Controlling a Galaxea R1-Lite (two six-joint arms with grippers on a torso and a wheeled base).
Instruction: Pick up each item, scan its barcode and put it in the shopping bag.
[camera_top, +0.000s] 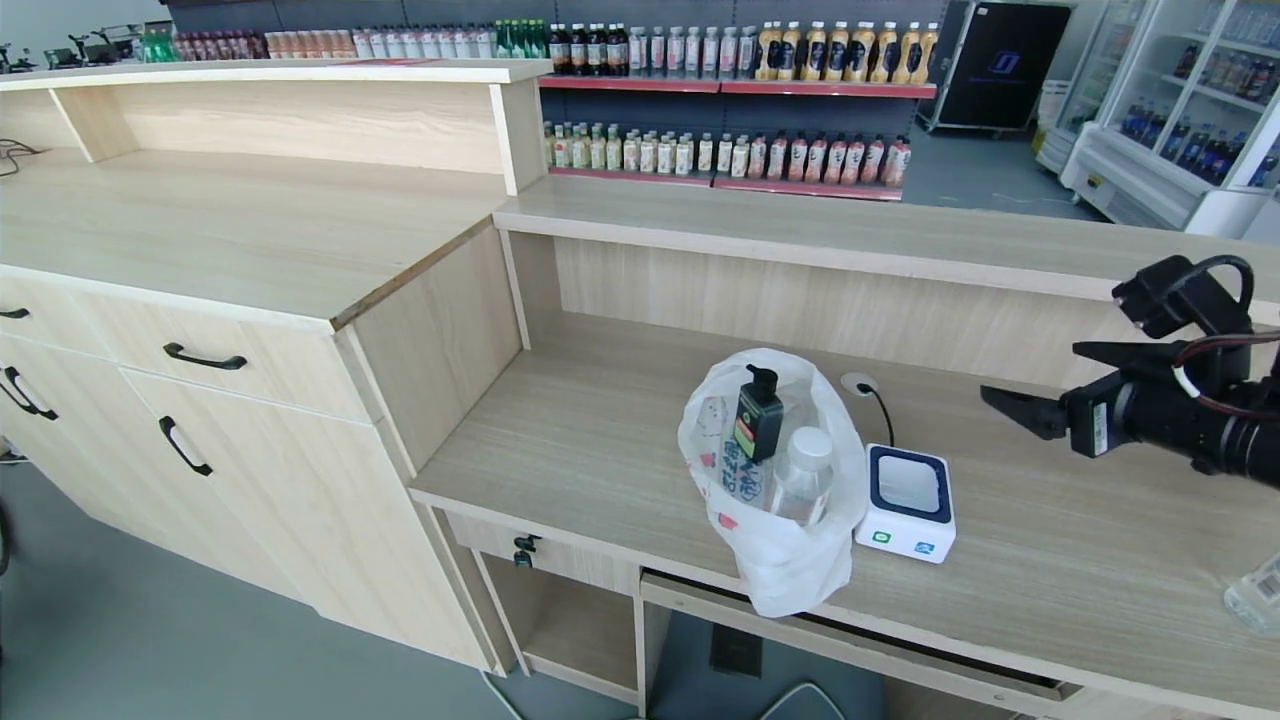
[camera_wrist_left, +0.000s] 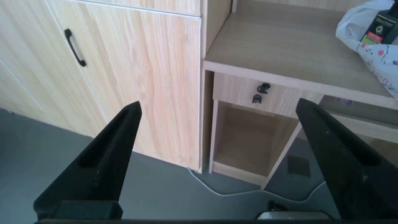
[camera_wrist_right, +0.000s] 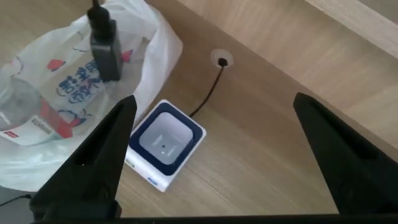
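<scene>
A white plastic shopping bag stands on the lower counter, its mouth open. Inside it a black pump bottle and a clear water bottle stand upright. Beside the bag sits the white and blue barcode scanner. My right gripper hovers open and empty above the counter, to the right of the scanner. From the right wrist view, the scanner, bag and black bottle lie below that gripper. My left gripper is open and empty, low beside the cabinet, with the bag far off.
Another clear bottle stands at the counter's right edge. The scanner's cable runs to a hole in the counter. A raised counter with drawers stands to the left, and drink shelves behind.
</scene>
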